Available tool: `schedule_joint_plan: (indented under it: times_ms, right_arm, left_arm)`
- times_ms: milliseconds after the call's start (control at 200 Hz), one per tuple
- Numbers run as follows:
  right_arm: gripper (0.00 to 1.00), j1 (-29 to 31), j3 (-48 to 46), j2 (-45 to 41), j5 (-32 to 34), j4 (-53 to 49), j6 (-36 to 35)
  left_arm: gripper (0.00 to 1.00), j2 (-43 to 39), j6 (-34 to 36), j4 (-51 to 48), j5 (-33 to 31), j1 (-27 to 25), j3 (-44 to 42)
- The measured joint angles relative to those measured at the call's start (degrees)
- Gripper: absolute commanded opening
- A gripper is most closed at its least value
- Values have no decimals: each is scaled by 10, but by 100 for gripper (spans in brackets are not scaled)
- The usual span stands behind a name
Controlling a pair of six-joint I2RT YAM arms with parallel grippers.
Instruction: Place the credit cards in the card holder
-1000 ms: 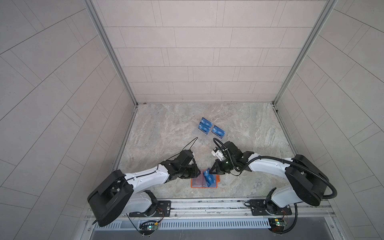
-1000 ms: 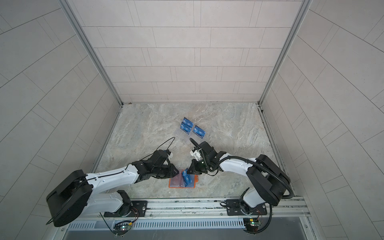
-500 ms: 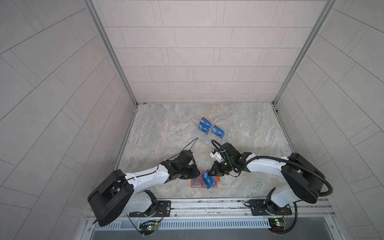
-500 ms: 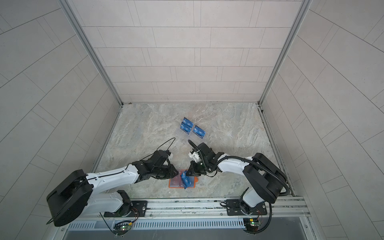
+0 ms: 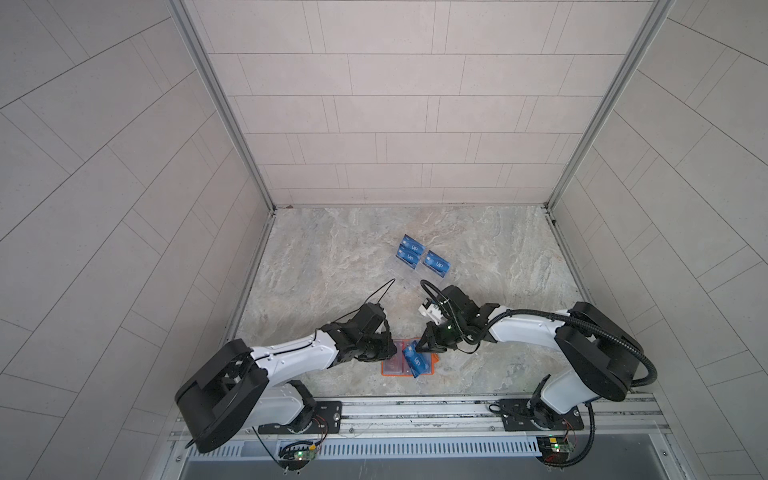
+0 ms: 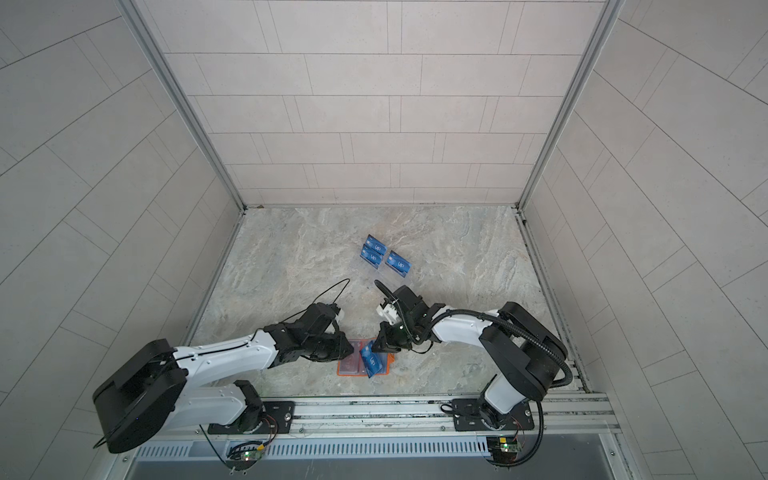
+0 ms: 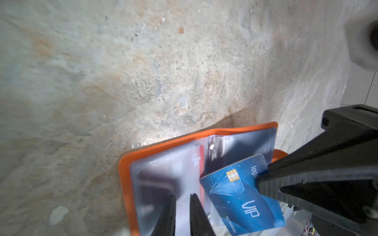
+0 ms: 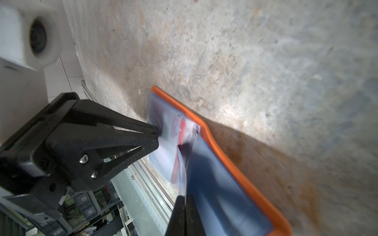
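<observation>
My right gripper (image 8: pixel 185 202) pinches a blue card (image 7: pixel 241 196) tilted over the open card holder (image 7: pixel 124 183). I'd slide it in shallow. The left gripper (image 7: pixel 182 212) is nearly closed on the holder's sleeve; whether it grips, I cannot tell.

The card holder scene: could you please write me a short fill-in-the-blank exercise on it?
1. The right pincer is shut on a blue plastic card lettered ___.
2. The open leather-like card holder beneath that card has a cover coloured ___.
3. The sleeved card inside the holder is coloured ___.
4. In both top views, ___ more blue cards sit farther back, away from both arms.

Missing words: VIP; orange; red; three.
</observation>
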Motion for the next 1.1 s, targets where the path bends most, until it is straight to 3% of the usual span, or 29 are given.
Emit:
schedule_joint_plan:
  times_ms: [1101]
  right_arm:
    - [0,6,18,29,21,38,28]
  left_arm:
    - [13,-8,13,18,-13,0,-16]
